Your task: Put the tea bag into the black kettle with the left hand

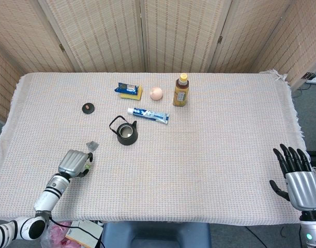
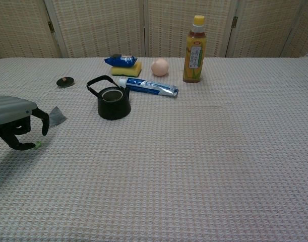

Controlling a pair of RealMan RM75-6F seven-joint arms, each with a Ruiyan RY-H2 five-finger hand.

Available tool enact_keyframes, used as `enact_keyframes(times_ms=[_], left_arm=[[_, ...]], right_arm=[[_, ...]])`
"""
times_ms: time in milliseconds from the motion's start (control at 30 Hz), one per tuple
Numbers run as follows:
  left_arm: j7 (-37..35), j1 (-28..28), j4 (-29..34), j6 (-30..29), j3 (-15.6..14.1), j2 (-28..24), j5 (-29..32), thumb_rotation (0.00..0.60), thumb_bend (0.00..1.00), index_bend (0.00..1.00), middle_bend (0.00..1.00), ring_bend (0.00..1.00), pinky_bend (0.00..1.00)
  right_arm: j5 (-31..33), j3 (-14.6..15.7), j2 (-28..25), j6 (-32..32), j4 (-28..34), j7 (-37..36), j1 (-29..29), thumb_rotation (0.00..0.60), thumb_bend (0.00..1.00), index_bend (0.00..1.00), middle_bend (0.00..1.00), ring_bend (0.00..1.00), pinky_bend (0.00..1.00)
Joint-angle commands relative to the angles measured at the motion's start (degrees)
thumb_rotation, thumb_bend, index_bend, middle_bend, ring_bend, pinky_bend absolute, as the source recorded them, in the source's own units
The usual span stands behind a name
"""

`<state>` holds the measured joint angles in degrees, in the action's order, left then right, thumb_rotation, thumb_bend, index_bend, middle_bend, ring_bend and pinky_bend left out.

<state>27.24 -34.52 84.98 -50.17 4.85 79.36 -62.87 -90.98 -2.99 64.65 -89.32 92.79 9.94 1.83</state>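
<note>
Left hand: my left hand [image 2: 15, 121] hangs low over the table near its front-left corner, fingers curled downward and apart, with nothing in them; in the head view it [image 1: 75, 162] sits just inside the front edge.
Fingertips: one dark fingertip [image 2: 44, 130] comes down right by the tea bag's near corner, and the thumb tip lies against the small green tag [image 2: 38, 144] on the cloth. I cannot tell whether the fingertip actually touches the bag, as the hand covers that corner.
Tea bag: the tea bag [image 2: 56, 116] lies flat on the cloth just beyond my left hand, towards the left edge of the table; from the head view it [image 1: 92, 145] is a small grey shape between the hand and the kettle.
Black kettle: the black kettle [image 2: 113, 102] stands upright, open at the top, handle raised and leaning to the left, well in from the left edge and near the tea bag.
Kettle lid: a small dark lid [image 2: 65, 81] lies by itself on the cloth further back, apart from the kettle.
Right hand: my right hand [image 1: 298, 182] shows only in the head view, over the front-right corner of the table, fingers straight and spread, holding nothing.
Other things: a toothpaste tube [image 2: 147, 87] lies just behind the kettle; towards the back edge are a yellow sponge [image 2: 126, 68] with a blue packet [image 2: 120, 60] on it, a peach-coloured ball [image 2: 160, 67] and a drink bottle [image 2: 194, 49] standing upright.
Table: a woven pale cloth [image 2: 214, 161] covers the whole top.
</note>
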Motion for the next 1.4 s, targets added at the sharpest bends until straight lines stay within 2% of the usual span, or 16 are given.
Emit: enact_keyframes(times_ms=[33, 1033, 1400], left_arm=[[-0.61, -0.21, -0.58, 0.17, -0.31, 0.25, 0.0, 0.6, 0.36, 0.45, 1.0, 1.0, 1.0], [-8.06, -1.17, -6.35, 2.23, -2.27, 2.44, -1.84, 0.6, 0.36, 0.48, 1.0, 1.0, 1.0], [-10.32, -1.65, -8.95, 2.93, -2.24, 3.56, -2.74, 0.6, 0.36, 0.52, 1.0, 1.0, 1.0]], right_arm=[[0.05, -0.01, 0.0, -0.05, -0.03, -0.02, -0.02, 0.6, 0.18, 0.0, 0.0, 0.0, 0.0], [1.0, -0.1, 0.47, 0.65, 0.09, 1.11, 0.42, 0.6, 0.18, 0.0, 0.0, 0.0, 0.0], [1.38, -0.17, 0.43, 0.88, 0.11, 1.14, 0.55, 0.6, 0.18, 0.0, 0.0, 0.0, 0.0]])
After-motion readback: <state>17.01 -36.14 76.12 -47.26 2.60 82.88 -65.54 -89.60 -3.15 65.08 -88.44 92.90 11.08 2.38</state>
